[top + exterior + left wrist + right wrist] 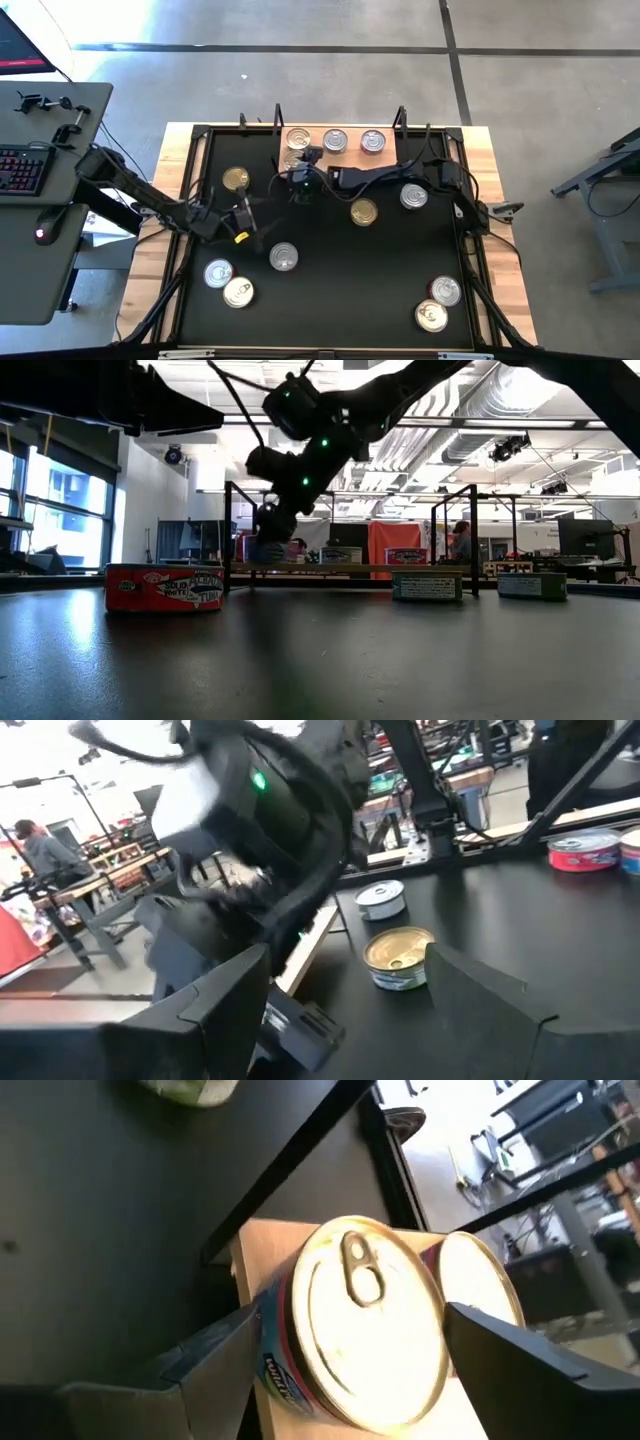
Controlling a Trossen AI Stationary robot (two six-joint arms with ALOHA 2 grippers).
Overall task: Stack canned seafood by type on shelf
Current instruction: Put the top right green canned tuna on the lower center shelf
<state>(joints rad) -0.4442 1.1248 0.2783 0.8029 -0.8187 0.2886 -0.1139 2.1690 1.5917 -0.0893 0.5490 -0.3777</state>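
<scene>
High view: small rectangular light-wood shelf board on black wire frame [340, 152] at far edge of big black table mat [330, 290]. On board: three silver-lidded flat round tins in a row [335, 141], plus one gold-lidded tin [365, 1325] at board's left end under right gripper [303, 172]. Right arm reaching across from right side, gripper just over that end of board. Right wrist view: two dark fingers [215, 1345] spread wide either side of gold-lidded tin w/ pull-tab, tin flat on wood, another tin touching beside it; fingers not visibly pressing on the sides, so released.

Left gripper [243, 222] over mat, left of centre, nr middle depth, fingers apart, nothing between. Left wrist view: gold-lidded tin [398, 958] and silver tin [381, 900] on mat beyond its fingers, right arm's bulk to their left.

Loose tins on mat: gold one [236, 179] far left; gold one [364, 211] nr centre; silver [414, 196] to its right; silver [284, 257] just by left gripper; two [229, 283] at near left, close together; two [438, 303] at near right, close together.

Low view: red-labelled tin [164, 587] on mat at left; shelf w/ upright posts behind, tins on it.
</scene>
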